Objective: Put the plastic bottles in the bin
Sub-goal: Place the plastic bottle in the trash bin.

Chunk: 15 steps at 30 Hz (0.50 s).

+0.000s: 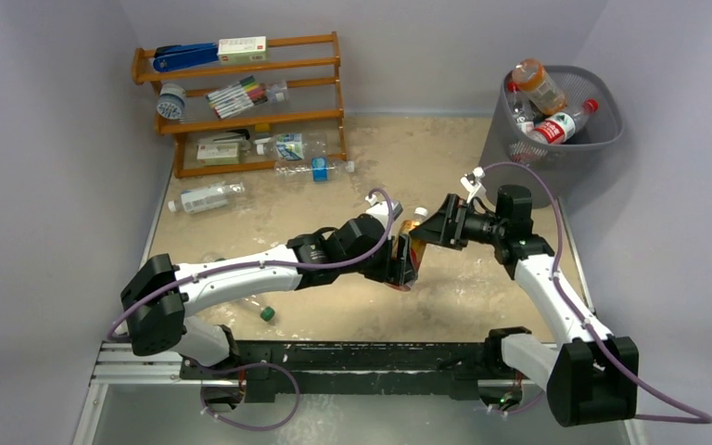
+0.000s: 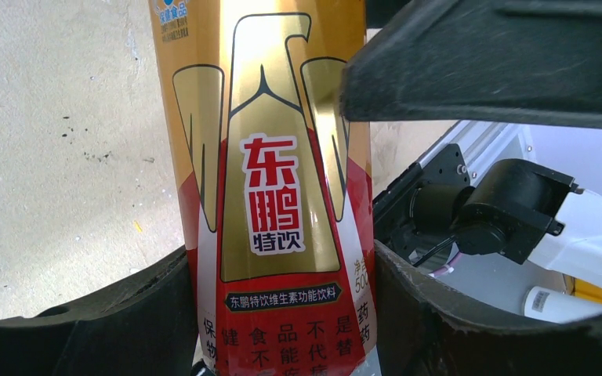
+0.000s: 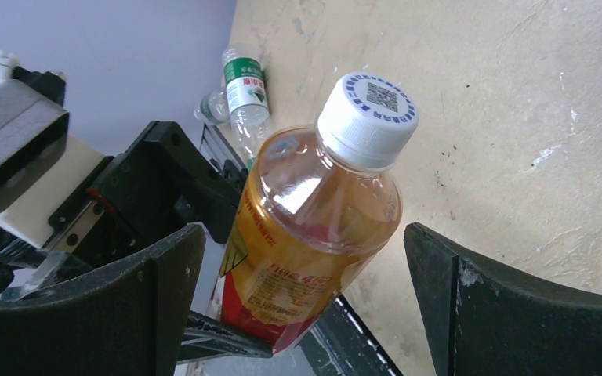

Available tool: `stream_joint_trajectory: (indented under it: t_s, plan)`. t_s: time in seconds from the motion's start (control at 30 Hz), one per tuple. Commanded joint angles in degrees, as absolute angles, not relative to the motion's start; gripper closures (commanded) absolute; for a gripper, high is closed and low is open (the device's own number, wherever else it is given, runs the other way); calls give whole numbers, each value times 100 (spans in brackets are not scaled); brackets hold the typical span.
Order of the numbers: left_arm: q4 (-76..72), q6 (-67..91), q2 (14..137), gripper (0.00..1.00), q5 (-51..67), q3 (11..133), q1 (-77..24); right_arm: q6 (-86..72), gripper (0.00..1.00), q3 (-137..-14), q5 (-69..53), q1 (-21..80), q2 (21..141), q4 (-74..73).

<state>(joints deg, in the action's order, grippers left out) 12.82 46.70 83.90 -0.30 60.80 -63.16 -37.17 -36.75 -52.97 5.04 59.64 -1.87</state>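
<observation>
At the far left a wooden shelf rack stands against the back wall, with a blue stapler on its top tier and markers on the tier below. A white-labelled clear bottle lies on its side on the table in front of the rack. A blue-labelled clear bottle lies by the rack's foot. A green-capped bottle lies just beside the left arm, partly hidden by it.

Mid-table, the left gripper is clenched on the lower body of a gold-and-red-labelled bottle of orange drink. In the left wrist view its fingers press the label from both sides. The bottle's white cap points toward the right gripper, whose jaws are spread wide. One jaw sits on each side of the bottle's shoulder, clear of the plastic, so it grasps nothing.

At the far right, in the back corner, the wire-mesh bin holds several bottles. Among them are an orange-filled bottle lying on top and a red-capped bottle beside it.
</observation>
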Motion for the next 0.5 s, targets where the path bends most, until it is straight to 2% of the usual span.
stream_joint_trajectory:
  t_s: [0.0, 0.13, 0.47]
  plan:
    - [900, 4585, 8376, 56, -27, 6354, -6362, -3813, 0, -3798, -5189, 613, 6038, 59]
    - [905, 4571, 8377, 56, -33, 6358, -6388, -3895, 2, -3797, -5160, 686, 6054, 175]
    - [1023, 4508, 8425, 56, -177, 6388, -6526, -4020, 21, -3788, -5079, 932, 6152, 355]
